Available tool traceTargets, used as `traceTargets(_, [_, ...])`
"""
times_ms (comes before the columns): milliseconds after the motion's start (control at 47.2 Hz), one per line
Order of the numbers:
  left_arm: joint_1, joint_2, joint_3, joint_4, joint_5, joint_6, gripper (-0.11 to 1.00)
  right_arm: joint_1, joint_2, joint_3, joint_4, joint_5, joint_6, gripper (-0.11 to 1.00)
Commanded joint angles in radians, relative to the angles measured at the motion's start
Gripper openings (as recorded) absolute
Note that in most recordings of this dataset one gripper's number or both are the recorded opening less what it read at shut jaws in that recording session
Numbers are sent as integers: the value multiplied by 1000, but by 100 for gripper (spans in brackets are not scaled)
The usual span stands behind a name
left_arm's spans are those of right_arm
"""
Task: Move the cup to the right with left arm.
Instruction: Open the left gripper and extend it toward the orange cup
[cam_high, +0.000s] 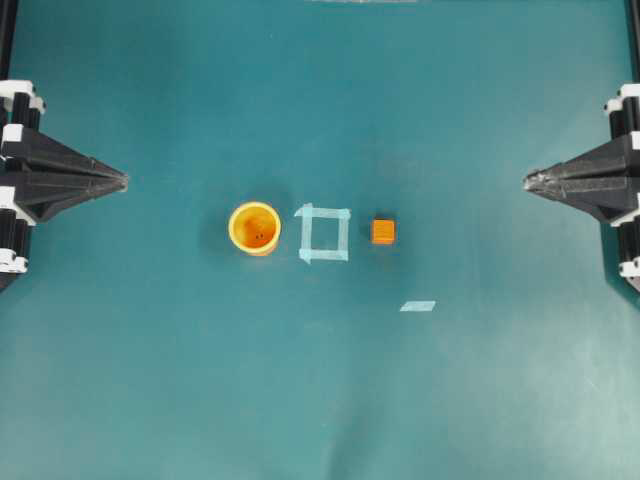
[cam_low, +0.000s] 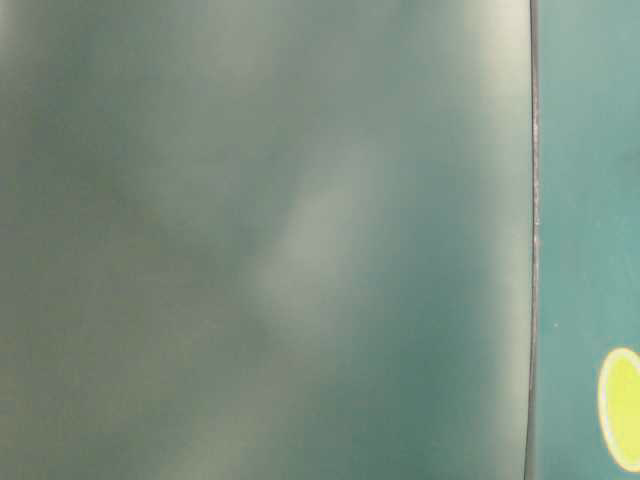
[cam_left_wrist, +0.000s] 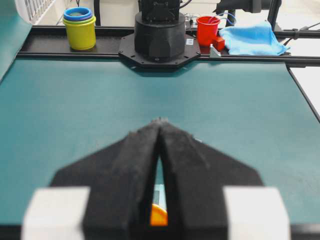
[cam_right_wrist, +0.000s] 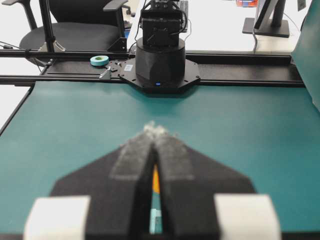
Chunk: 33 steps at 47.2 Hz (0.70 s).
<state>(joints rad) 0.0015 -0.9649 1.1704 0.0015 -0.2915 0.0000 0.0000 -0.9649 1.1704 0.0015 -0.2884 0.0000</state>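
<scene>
Green table (cam_high: 320, 400) w/ both arms parked at edges. Left gripper (cam_high: 122, 180) pinched together, empty; right gripper (cam_high: 528, 181) tips together too. Cup (cam_high: 254, 228) sits upright just left of tape square (cam_high: 324, 233); cube (cam_high: 383, 232) right of it. Table-level view blurred, prob. useless.

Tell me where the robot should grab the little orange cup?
Probably by its rim. The cup stands upright with its mouth open to the top, so the left tool, now shut and far off at the table's left edge, could come down from above, one finger inside, one outside, on the wall nearest it.
</scene>
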Motion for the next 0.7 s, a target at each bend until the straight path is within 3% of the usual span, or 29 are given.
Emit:
traceTargets(0, [2,5,-11,6,35,0,-1,3,6,-20,2,-8,3,-1])
traceTargets(254, [2,5,-11,6,98,-8,4,3,9,-37,0,8,0,-1])
traceTargets(360, [2,9,-9,6,98,-12,11,3,9,-37,2,14,0,-1])
traceTargets(487, [3,14,-8,6,104,-15,31,3,11,-37,2,15,0,-1])
traceTargets(593, [3,21,-8,6,104,-20,60,3,9,-37,2,15,0,-1])
traceTargets(677, [2,32,-8,5,106,-26,73,3,9,-37,0,14,0,-1])
